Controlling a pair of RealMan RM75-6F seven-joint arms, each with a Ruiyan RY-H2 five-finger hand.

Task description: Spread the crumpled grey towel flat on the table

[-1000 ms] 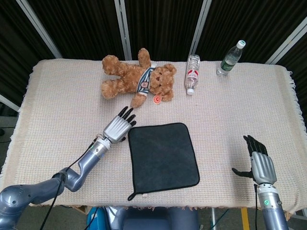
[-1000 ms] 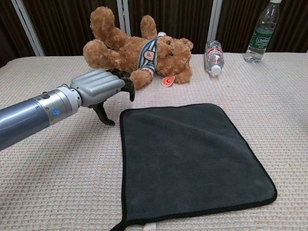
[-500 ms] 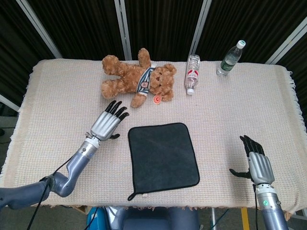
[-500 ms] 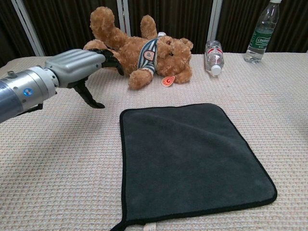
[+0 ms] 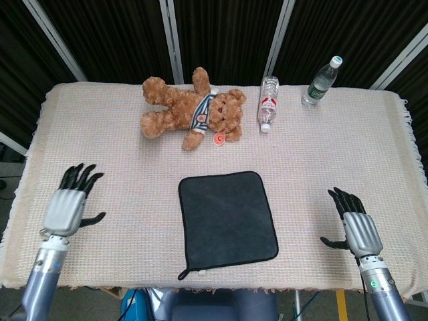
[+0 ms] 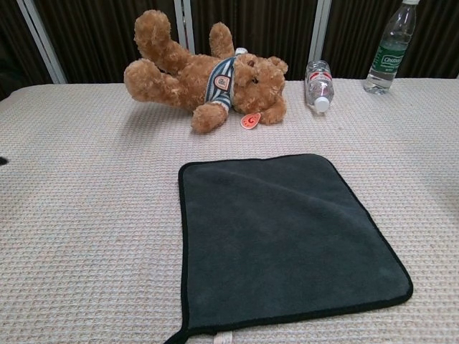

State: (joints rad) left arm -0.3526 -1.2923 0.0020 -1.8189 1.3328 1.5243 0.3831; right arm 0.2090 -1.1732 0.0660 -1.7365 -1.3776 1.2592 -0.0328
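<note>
Where the bench [image 5: 100,140] fills most of the head view, it wears a cream woven cloth with a fringe showing at the right edge, and behind it hang dark curtains split by pale metal posts. The towel [image 5: 227,222] lies flat and square just below the centre of that view, black-edged, with a small tag at its lower left corner; in the chest view the towel [image 6: 287,236] fills the lower middle. Above it, a teddy bear [image 5: 194,110] lies on its back, near but apart. A small bottle [image 5: 268,103] lies on its side to the bear's right, and a green-labelled bottle [image 5: 321,81] stands upright at upper right.

My left hand [image 5: 67,204] hovers at the lower left, fingers spread, holding nothing. A second ago it sat just beside the towel's upper left corner; it has since pulled back well clear and dropped out of the chest view. My right hand [image 5: 353,224], at lower right, is spread too and has barely shifted. The towel has not moved.
</note>
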